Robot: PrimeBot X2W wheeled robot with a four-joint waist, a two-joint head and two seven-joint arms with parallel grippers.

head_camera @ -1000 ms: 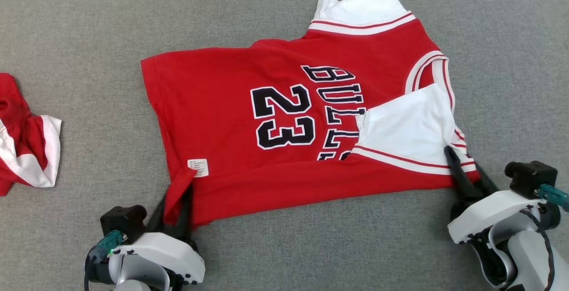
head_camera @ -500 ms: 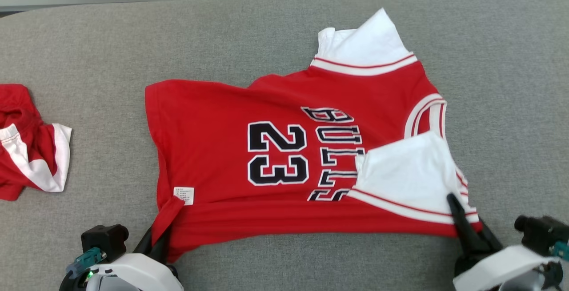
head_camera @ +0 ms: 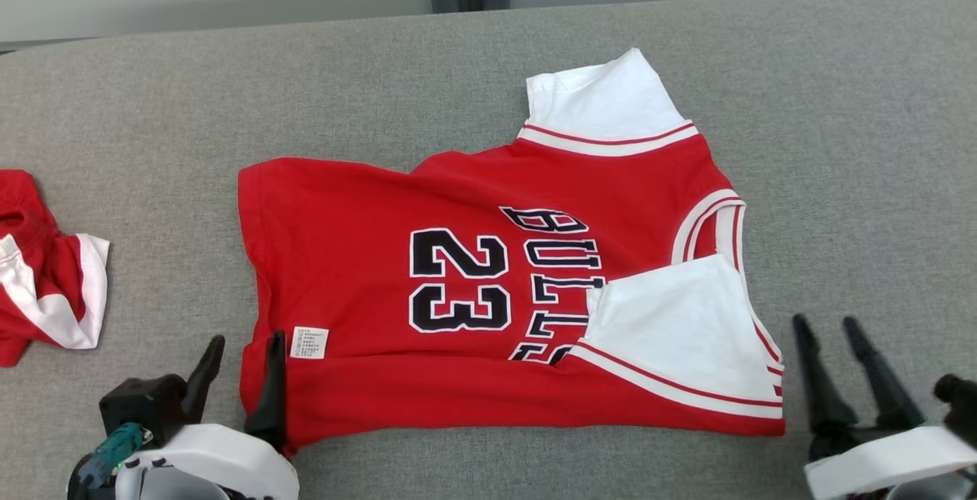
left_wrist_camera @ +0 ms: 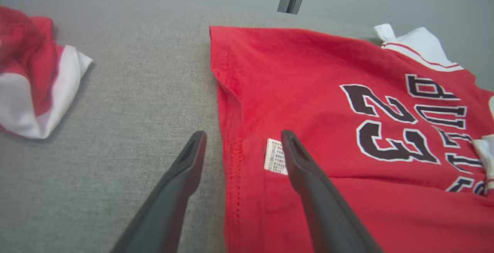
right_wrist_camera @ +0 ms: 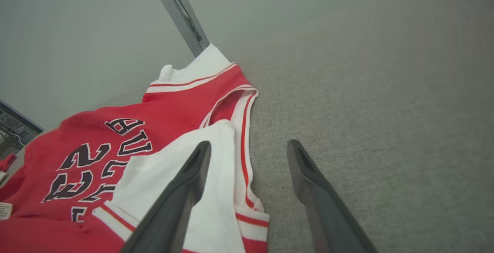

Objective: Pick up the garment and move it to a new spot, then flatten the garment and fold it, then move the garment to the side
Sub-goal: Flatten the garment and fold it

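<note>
The red Bulls jersey [head_camera: 458,286] lies flat on the grey fabric surface [head_camera: 839,141]. Its long axis runs left to right, hem toward the left gripper [head_camera: 246,337] and neckline toward the right gripper [head_camera: 823,321]. Both pairs of fingers are spread and hold nothing. The left pair straddles the hem's near corner beside the care label [head_camera: 309,342]. The right pair sits just off the near shoulder, perhaps overlapping it. Bare surface lies beyond and to the right, and a crumpled red-and-white garment [head_camera: 46,286] occupies the far left.
</note>
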